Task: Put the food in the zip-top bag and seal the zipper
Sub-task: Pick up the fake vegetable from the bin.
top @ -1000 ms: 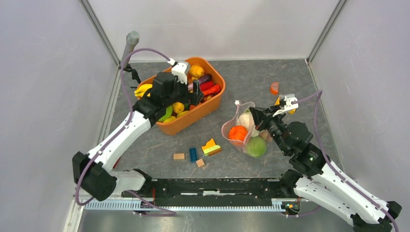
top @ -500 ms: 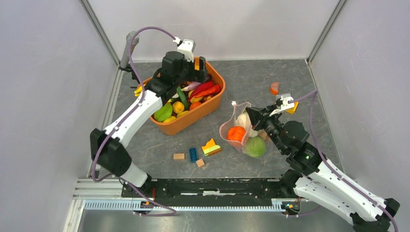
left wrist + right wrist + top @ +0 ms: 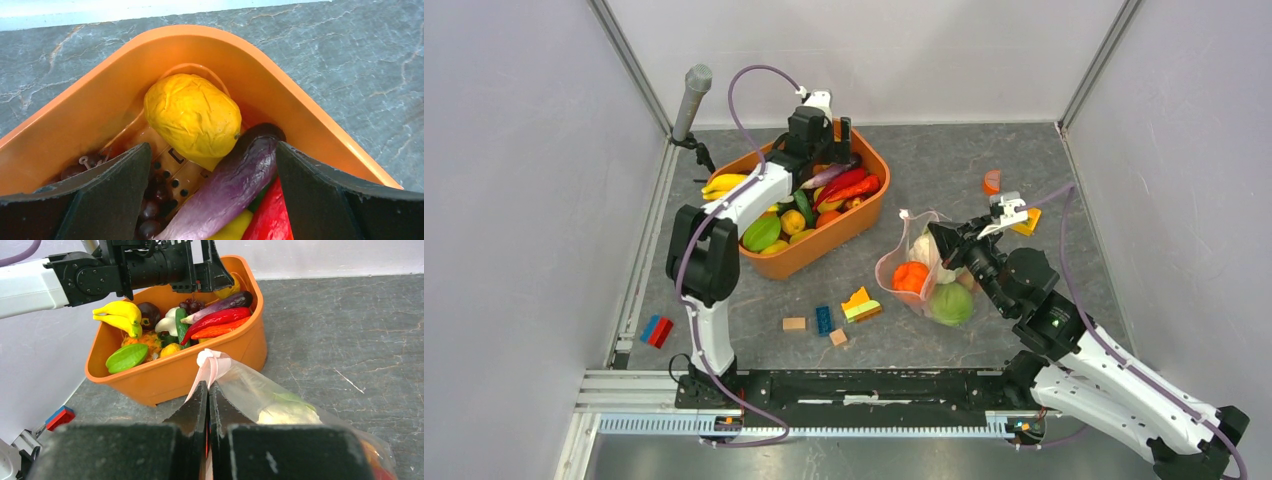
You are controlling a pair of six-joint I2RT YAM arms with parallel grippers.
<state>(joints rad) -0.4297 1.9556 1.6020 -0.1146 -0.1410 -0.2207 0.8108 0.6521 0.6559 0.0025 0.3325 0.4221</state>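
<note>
The clear zip-top bag (image 3: 921,282) lies right of centre, holding an orange fruit (image 3: 913,276), a green cabbage (image 3: 951,302) and a white cauliflower (image 3: 929,247). My right gripper (image 3: 936,238) is shut on its pink zipper edge (image 3: 212,365), holding the mouth up; the fingertips (image 3: 207,388) meet on the strip. My left gripper (image 3: 826,135) is open over the far corner of the orange tub (image 3: 809,252). Its jaws (image 3: 212,150) straddle a purple eggplant (image 3: 235,185), with a yellow fruit (image 3: 192,115) just ahead and dark grapes (image 3: 150,210) at the left.
The tub also holds bananas (image 3: 724,184), red peppers (image 3: 849,185) and green pieces. Building blocks (image 3: 824,320) lie in front of the tub. A red-blue block (image 3: 655,330) sits at the left edge. An orange half-disc (image 3: 991,182) lies far right. A microphone (image 3: 691,95) stands at the back left.
My left arm has stretched from the tub's middle to its far corner, gripper open. My right gripper has drawn the bag's mouth slightly left.
</note>
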